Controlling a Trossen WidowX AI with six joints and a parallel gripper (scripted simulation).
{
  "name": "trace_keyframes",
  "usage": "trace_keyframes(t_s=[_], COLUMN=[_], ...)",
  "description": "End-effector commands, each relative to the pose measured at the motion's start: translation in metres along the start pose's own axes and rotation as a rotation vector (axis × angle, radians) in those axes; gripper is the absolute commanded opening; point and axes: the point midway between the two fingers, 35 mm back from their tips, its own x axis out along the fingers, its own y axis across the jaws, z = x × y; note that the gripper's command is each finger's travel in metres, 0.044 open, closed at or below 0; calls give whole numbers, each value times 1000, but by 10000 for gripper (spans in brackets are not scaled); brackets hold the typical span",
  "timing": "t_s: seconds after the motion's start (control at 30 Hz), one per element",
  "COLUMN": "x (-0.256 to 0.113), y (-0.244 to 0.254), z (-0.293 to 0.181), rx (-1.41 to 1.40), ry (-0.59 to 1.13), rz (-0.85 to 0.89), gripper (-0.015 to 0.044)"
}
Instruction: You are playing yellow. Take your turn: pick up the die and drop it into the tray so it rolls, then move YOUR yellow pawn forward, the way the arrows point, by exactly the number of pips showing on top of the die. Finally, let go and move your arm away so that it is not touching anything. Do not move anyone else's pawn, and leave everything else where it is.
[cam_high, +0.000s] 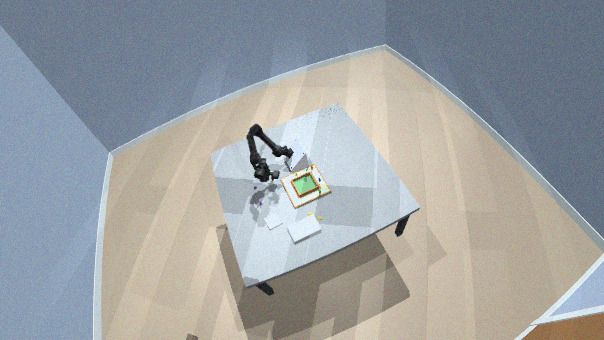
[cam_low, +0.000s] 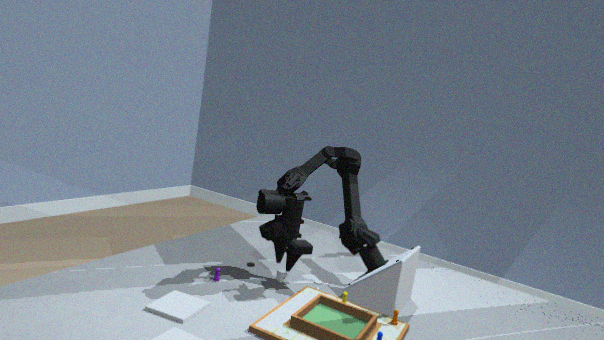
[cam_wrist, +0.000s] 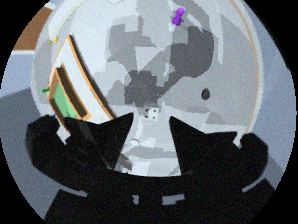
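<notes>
The die (cam_wrist: 151, 110) (cam_low: 282, 276) is a small white cube with dark pips on the table, outside the tray. My gripper (cam_low: 284, 265) (cam_wrist: 151, 117) is open and empty, pointing down just above the die, which shows between the fingertips in the wrist view. The tray (cam_low: 312, 328) (cam_high: 295, 189) (cam_wrist: 75, 97), brown-walled with a green floor, sits empty on the board (cam_low: 280, 315) (cam_high: 288, 192). A yellow pawn (cam_low: 345, 297) (cam_high: 296, 174) stands upright on the board behind the tray. The die's top pips are too blurred to count.
An orange pawn (cam_low: 395, 317), a blue pawn (cam_low: 380, 336) and a green pawn (cam_high: 320, 190) are on the board. A purple pawn (cam_low: 217, 274) (cam_wrist: 178, 16) and black disc (cam_low: 250, 264) (cam_wrist: 205, 94) lie beyond the die. A slanted white panel (cam_low: 407, 280) stands behind the board. A white slab (cam_low: 178, 305) lies left.
</notes>
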Motion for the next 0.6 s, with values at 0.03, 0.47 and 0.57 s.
trace_keyframes(t_s=[0.03, 0.47, 0.57], x=[10, 30, 30], y=[2, 2, 2], z=[-2, -2, -2], rx=[-10, -10, -10], ry=[7, 5, 5], rz=[4, 2, 2], gripper=[275, 275, 222])
